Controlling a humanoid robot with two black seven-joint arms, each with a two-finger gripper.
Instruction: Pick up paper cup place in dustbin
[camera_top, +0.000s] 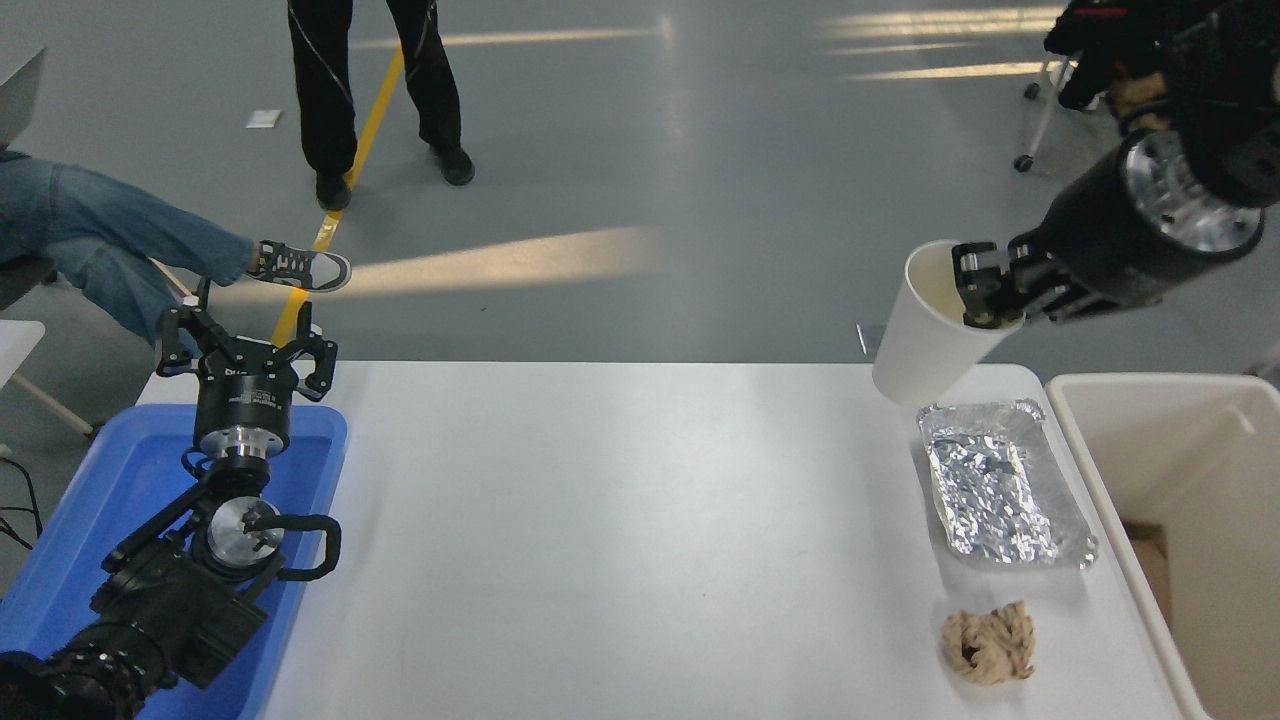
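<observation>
Right pincer (985, 292) clamped over the rolled rim of the paper cup (925, 335), one finger inside; a rim pinch suits thin walls. Cup hangs tilted, clear of the bench (620, 520), upper right of frame, above the foil tray (1000, 495). Dustbin (1180, 480) sits open at the right edge, just beside the tray; the path rightward looks free, likely only its near rim to clear. Left pincer (245, 345) parked lower left over the blue tray (90, 540), fingers spread.

No text or label can be read anywhere.
</observation>
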